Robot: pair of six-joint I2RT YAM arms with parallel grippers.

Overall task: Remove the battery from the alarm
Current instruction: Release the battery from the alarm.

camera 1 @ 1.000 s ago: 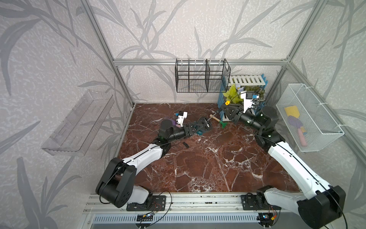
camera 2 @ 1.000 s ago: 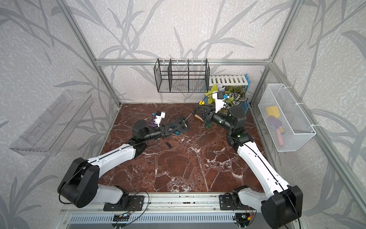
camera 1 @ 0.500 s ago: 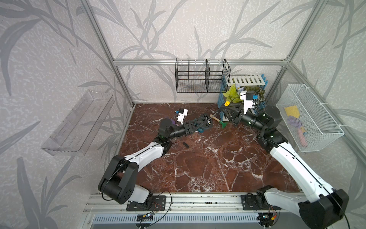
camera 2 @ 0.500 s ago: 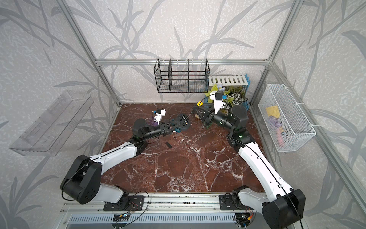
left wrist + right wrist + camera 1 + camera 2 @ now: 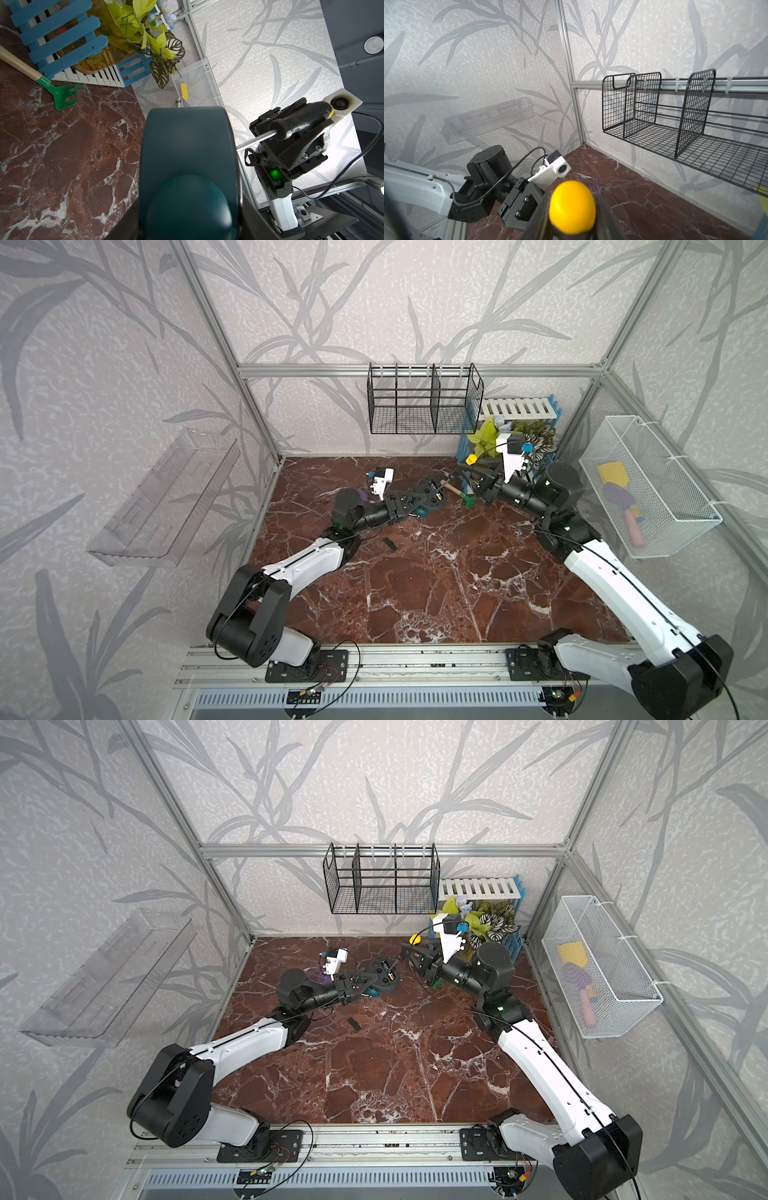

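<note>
We are prying: our left gripper point(image 5: 412, 503) clamps the alarm point(image 5: 431, 498), battery point(image 5: 432, 485) seemingly seated in its back just ahead of the right gripper point(image 5: 477, 483), which grasps the screwdriver point(image 5: 299, 122) whose tip must next lever it out.

Glossy marble tabletop point(image 5: 415, 593); smooth plastic alarm point(image 5: 187, 145).

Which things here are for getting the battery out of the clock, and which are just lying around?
For the job: alarm clock, screwdriver, small black plate (maybe the clock's cover). Battery too small to see.
Lying about: green rake, plant, blue fence, black wire rack, white mesh basket.
</note>
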